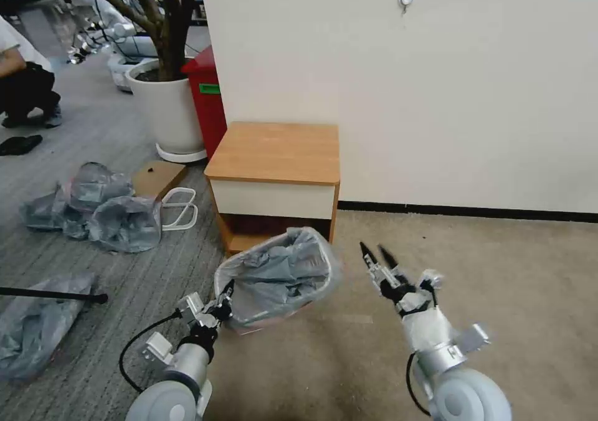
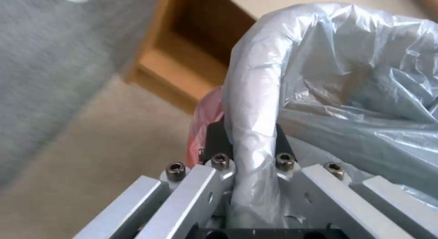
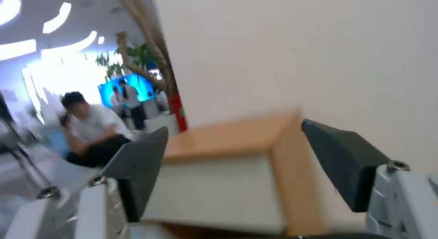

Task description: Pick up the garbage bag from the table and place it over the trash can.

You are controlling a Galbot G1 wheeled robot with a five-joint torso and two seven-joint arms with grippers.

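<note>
Left wrist view: left end effector (image 2: pixel 248 139) has its black fingers (image 2: pixel 214 139) clamped on the bag-covered rolled rim of the trash can, a small rectangular cream plastic bin (image 2: pixel 248 95). Thin translucent grey wrinkled plastic garbage bag (image 2: pixel 360 81) is stretched over that rim and sags into the bin; its pinkish-red rim (image 2: pixel 205 119) hangs on the outer wall just beside the fingers.

Head view: left end effector (image 1: pixel 219 306) grips the bin (image 1: pixel 249 318) at the bin's 8 o'clock corner. Bin is tilted, mouth facing the camera, garbage bag (image 1: pixel 280 271) lining it. Whether the bin's base touches the beige carpet (image 1: pixel 498 271) cannot be told.

Right end effector (image 1: pixel 377 254) sits at 3 o'clock of the bin, near but not touching it, black fingers (image 1: pixel 366 250) spread apart, nothing between them. Right wrist view confirms: both pads (image 3: pixel 141 167) well apart, right end effector (image 3: pixel 246 170) aimed at the worktop.

Worktop, a small light-brown wooden nightstand with white drawer front (image 1: pixel 274 153), stands at 12 o'clock of the bin against the white wall (image 1: pixel 436 85).

Bulkier all-grey plastic bags (image 1: pixel 99 206) lie on the grey carpet at 9–10 o'clock of the bin. Tall red bin (image 1: pixel 208 97) and big white plant pot (image 1: pixel 168 109) stand at 11 o'clock, beyond the worktop.
</note>
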